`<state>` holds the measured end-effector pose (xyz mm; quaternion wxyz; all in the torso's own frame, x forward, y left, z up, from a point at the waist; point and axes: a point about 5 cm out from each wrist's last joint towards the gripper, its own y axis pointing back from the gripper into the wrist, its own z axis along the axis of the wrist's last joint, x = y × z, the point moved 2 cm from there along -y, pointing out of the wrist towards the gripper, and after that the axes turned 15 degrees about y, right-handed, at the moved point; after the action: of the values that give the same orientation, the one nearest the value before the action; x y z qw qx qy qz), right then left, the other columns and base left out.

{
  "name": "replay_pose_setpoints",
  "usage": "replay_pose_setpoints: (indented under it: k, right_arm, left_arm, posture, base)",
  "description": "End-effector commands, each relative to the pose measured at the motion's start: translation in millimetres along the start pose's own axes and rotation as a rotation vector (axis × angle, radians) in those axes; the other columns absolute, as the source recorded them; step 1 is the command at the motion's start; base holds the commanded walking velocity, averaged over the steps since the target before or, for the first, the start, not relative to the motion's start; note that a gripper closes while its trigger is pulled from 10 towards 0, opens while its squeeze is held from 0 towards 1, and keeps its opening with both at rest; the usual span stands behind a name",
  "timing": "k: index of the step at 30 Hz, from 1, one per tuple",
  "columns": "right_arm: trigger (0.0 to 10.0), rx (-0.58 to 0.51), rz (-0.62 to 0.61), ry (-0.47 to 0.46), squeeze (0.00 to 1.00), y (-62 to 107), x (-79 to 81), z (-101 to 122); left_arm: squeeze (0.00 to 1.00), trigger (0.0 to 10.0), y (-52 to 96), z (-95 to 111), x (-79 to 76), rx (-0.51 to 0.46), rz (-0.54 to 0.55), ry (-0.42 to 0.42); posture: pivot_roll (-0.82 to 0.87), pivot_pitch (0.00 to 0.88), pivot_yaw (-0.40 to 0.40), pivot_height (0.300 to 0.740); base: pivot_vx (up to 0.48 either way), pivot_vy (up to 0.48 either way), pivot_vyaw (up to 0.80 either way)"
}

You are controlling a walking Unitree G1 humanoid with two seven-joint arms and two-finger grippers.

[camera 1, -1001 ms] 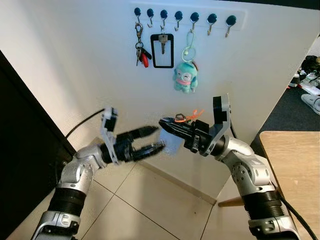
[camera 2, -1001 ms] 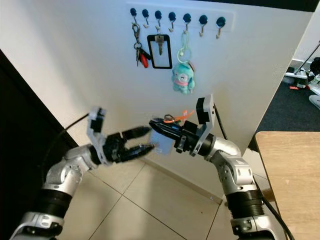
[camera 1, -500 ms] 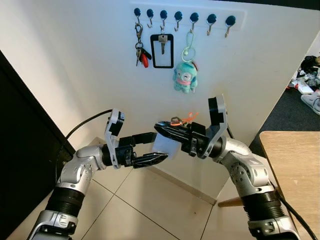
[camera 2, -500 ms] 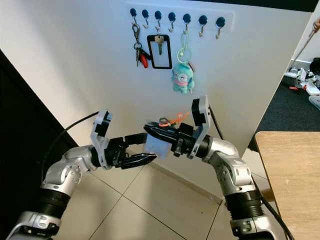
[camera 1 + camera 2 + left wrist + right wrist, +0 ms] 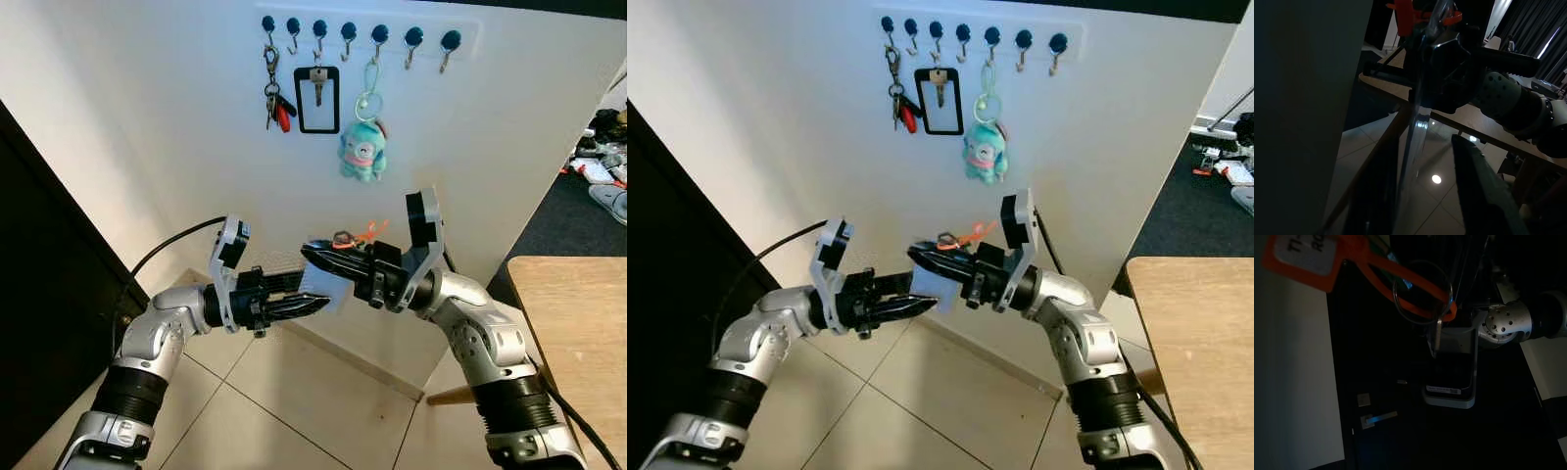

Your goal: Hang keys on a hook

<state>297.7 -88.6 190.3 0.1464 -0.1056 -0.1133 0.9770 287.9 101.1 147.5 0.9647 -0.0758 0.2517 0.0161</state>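
Note:
The key set is a metal ring (image 5: 343, 237) with an orange tag (image 5: 370, 229) and a clear plastic card (image 5: 333, 290) hanging under it. My right gripper (image 5: 312, 257) is shut on the set at chest height, well below the hook rail (image 5: 359, 29) on the white wall. From the left, my left gripper (image 5: 320, 302) has its fingers open around the card. In the right wrist view the ring (image 5: 1422, 291), a small key (image 5: 1437, 335) and the card (image 5: 1452, 367) dangle in the dark. The card (image 5: 1418, 122) stands edge-on between the left fingers (image 5: 1479, 176).
The rail carries keys with a red fob (image 5: 278, 104), a black framed key (image 5: 317, 98) and a teal plush (image 5: 363, 149); several hooks are bare, such as the far right one (image 5: 451, 43). A wooden table (image 5: 578, 323) stands right, a dark opening (image 5: 39, 294) left.
My left gripper has moved right under the right gripper and its fingers are still open around the clear card. The right gripper has shifted slightly left with the keys.

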Motion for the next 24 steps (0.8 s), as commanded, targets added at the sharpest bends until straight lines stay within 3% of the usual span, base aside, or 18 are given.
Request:
replay_pose_setpoints:
  k: [1, 24]
  right_arm:
    - [10.0, -0.005, 0.026, -0.006, 0.0, -3.5, 4.5, 1.0]
    - [10.0, 0.015, -0.009, -0.015, 0.0, -3.5, 1.2, -0.5]
  left_arm:
    - [0.0, 0.0, -3.0, 1.6, -3.7, 0.003, -0.026, -0.005]
    - [0.0, 0.0, -2.4, 0.1, -4.2, 0.005, -0.02, -0.009]
  posture:
    - [-0.15, 0.029, 0.09, 0.74]
    - [-0.15, 0.037, 0.09, 0.74]
  base:
    - [0.0, 0.0, 0.0]
    - [0.0, 0.0, 0.0]
